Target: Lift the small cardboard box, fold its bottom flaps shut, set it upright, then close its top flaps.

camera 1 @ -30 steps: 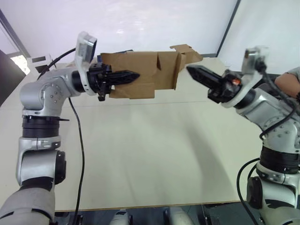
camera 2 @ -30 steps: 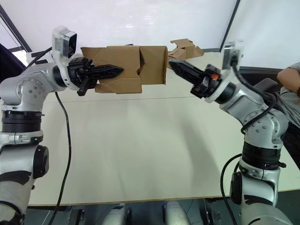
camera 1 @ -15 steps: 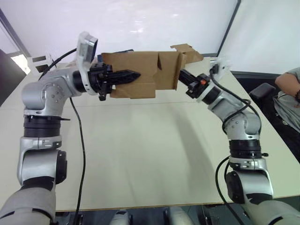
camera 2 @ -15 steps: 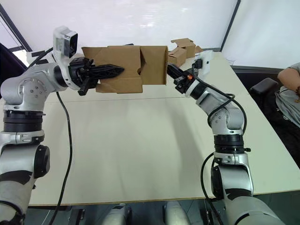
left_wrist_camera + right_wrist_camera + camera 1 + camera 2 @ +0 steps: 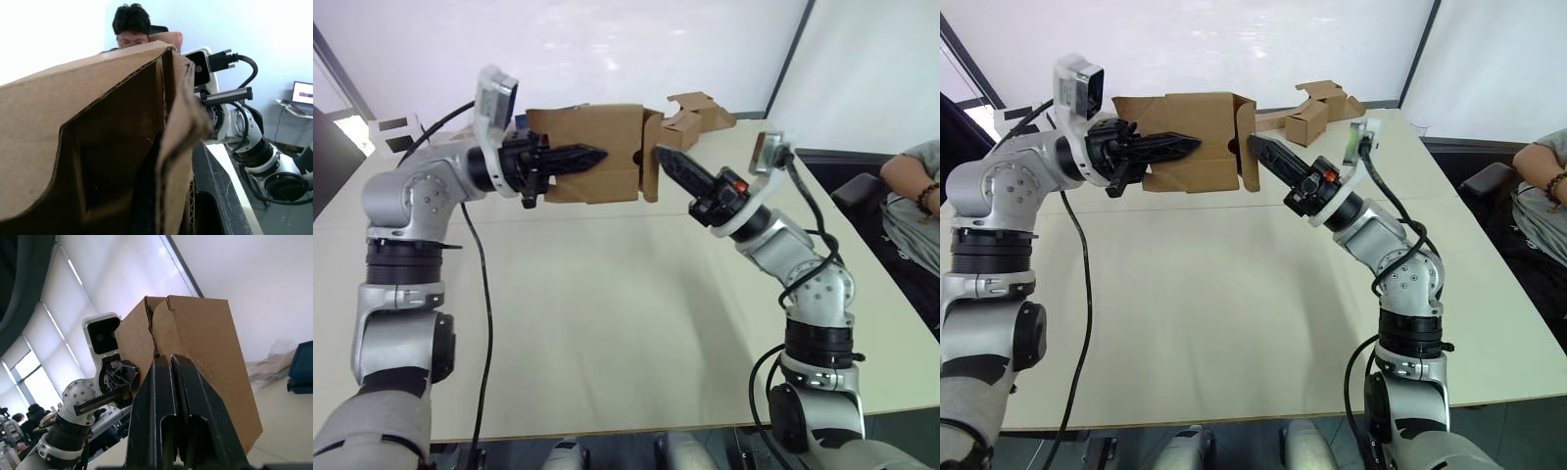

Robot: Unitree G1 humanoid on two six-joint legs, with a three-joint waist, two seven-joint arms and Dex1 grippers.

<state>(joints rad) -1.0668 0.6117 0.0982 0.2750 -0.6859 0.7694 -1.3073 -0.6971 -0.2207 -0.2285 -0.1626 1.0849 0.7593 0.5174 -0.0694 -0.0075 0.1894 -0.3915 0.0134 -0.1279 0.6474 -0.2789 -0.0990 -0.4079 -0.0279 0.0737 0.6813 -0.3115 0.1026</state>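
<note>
While our left gripper (image 5: 570,157) clamps the small cardboard box (image 5: 592,152) aloft, our closed, empty right gripper (image 5: 668,159) should press 1 of the bottom flaps (image 5: 651,157) just ahead squarely inward.

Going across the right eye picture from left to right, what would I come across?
Left gripper clamped on the small cardboard box → right gripper, fingers together, tip at the box's end flap → smaller brown box on the table → a person's arm.

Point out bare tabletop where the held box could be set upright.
The table is bare between the two arms, under the small cardboard box. The far right corner is crowded by a smaller brown box with loose cardboard.
</note>
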